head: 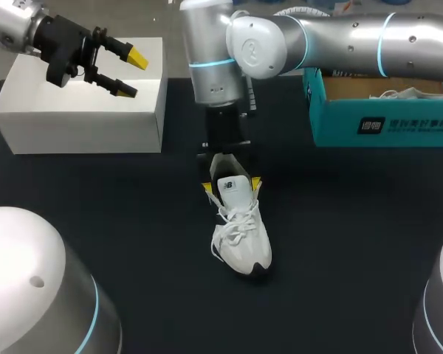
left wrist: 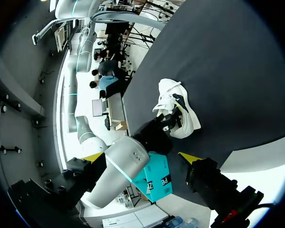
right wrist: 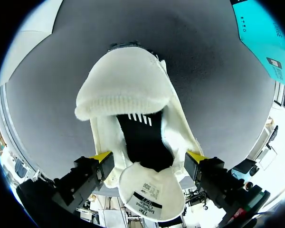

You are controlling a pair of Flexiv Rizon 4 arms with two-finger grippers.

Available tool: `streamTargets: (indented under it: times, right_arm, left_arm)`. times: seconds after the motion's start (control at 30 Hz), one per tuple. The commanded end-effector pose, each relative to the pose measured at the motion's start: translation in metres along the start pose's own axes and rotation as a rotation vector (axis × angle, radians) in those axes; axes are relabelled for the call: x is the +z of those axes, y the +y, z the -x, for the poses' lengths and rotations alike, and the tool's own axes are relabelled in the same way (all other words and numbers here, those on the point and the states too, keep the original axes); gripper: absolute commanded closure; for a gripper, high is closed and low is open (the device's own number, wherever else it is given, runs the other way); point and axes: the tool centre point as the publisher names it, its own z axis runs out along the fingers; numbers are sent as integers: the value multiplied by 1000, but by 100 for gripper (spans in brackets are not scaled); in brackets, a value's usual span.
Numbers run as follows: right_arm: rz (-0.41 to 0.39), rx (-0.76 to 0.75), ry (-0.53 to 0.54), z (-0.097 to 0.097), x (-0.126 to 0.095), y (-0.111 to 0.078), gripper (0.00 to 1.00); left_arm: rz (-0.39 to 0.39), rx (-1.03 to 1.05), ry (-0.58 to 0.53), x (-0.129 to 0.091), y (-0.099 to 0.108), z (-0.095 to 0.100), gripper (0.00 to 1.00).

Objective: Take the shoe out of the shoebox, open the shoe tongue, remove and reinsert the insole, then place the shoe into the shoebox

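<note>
Shoe (head: 241, 240) first: white and laced, it stands on its sole near the middle of the bench (head: 340, 251), toe toward the near edge, heel toward the far edge, well apart from the shoebox (head: 376, 122); that teal shoebox sits open at the far right corner, with something white and crumpled inside. My right arm (head: 340, 40) comes in over the shoebox's far side and points straight down at the shoe; my right gripper (head: 232, 185) straddles the heel end, jaws spread wide, one yellow tip against each side of the shoe, so I hold it across its width; from that wrist the shoe's dark inside shows between the two tips. My left gripper (head: 131, 74) hangs in the air above a white box (head: 81, 114) at the far left corner, jaws apart and holding nothing, touching neither the box nor the shoe.
</note>
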Motion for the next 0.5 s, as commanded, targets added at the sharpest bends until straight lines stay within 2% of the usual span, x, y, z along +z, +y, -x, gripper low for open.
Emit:
streamTargets:
  times: [0.03, 0.5]
  right_arm:
    - [17, 11, 5, 3, 0, -6, 0]
    - [42, 59, -1, 8, -13, -18, 0]
  left_arm:
    - [1, 1, 3, 0, -1, 0, 0]
    - [1, 1, 3, 0, -1, 0, 0]
